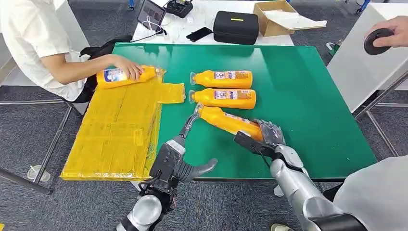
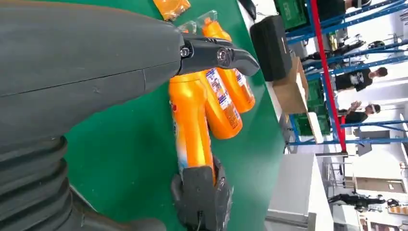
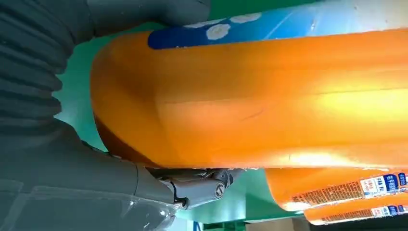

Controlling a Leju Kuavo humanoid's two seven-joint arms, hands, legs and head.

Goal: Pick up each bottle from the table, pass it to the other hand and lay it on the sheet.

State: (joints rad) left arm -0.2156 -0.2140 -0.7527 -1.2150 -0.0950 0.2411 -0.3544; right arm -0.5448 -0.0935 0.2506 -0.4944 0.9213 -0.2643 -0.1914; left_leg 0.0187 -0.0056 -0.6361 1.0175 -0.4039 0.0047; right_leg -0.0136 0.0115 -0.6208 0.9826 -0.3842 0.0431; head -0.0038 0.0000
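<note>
On the yellow sheet (image 1: 118,130), a person's hand (image 1: 129,67) is steadying 1 bottle (image 1: 126,76). My left hand (image 1: 185,144), released, is reaching at the cap end of the slanted bottle (image 1: 226,120); my right hand (image 1: 264,137) is grasping its base above the desk (image 1: 308,96).

Our head view looks down and forward over the table (image 1: 298,82); our left wrist view sits behind the left hand (image 2: 211,53); our right wrist view crowds the held bottle (image 3: 269,101), shared by all three.
</note>
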